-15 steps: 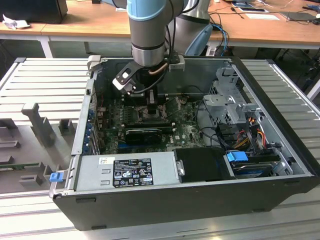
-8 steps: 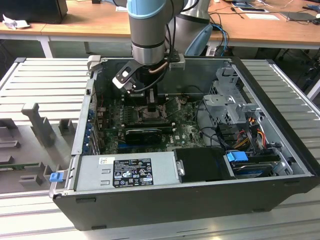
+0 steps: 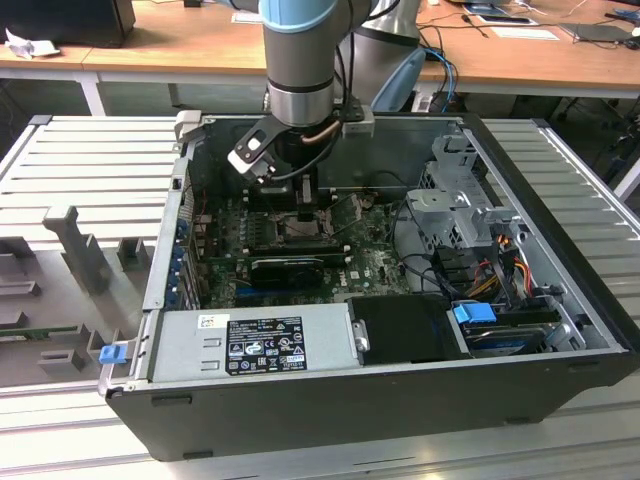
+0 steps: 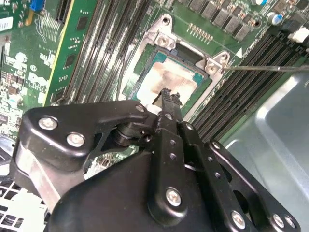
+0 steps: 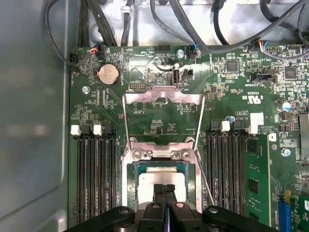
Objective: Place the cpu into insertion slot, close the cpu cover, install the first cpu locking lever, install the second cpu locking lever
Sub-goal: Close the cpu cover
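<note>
The fingers (image 5: 159, 194) are pressed together with nothing between them, and their tips rest on or just above the face of the cpu (image 5: 154, 180); in the second wrist view the fingers (image 4: 167, 108) end at the edge of the chip's pale face, and contact cannot be told for sure. The cpu (image 4: 170, 77) lies flat inside the slot (image 5: 127, 187), with a thin green margin showing around it and the slot's (image 4: 162, 35) silvery rim framing it. The cover (image 5: 162, 95) is swung open, off the slot, on the hinge side, and the green board (image 5: 159, 126) shows through its window. A thin wire lever (image 5: 205, 181) stands free beside the slot, not latched down; in the second wrist view the lever (image 4: 270, 68) runs out over the memory slots (image 4: 241, 92). Rows of black memory slots (image 5: 94, 179) flank the slot on both sides, and a coin cell (image 5: 108, 75) sits beyond the cover. In the upper centre of the exterior view the arm (image 3: 300, 60) reaches down into an open case (image 3: 400, 405) lying on a ribbed counter (image 3: 80, 170). A black card (image 3: 290, 268) lies just below the arm's tip, and a grey power supply (image 3: 250, 345) fills the lower left of the case.
</note>
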Robot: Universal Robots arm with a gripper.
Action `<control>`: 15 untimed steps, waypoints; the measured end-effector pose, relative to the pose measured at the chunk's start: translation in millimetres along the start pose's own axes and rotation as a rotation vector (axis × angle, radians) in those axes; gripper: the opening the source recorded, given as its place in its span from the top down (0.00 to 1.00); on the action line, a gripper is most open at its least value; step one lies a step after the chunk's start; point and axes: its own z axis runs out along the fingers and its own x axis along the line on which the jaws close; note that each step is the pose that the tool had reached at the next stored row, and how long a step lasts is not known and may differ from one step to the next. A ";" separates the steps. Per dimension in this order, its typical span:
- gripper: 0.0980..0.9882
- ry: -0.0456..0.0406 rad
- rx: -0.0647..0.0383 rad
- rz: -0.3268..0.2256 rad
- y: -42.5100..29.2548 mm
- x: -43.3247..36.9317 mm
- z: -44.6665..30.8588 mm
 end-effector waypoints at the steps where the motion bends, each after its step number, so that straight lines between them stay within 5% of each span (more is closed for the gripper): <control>1: 0.99 -0.0003 0.014 0.000 4.9 0.1 0.4; 4: 0.99 -0.0007 0.030 0.000 8.9 0.2 -2.0; 13: 0.99 -0.0006 0.031 0.000 9.9 -6.7 -7.2; 15: 0.99 -0.0006 0.033 0.000 15.4 -7.9 -6.7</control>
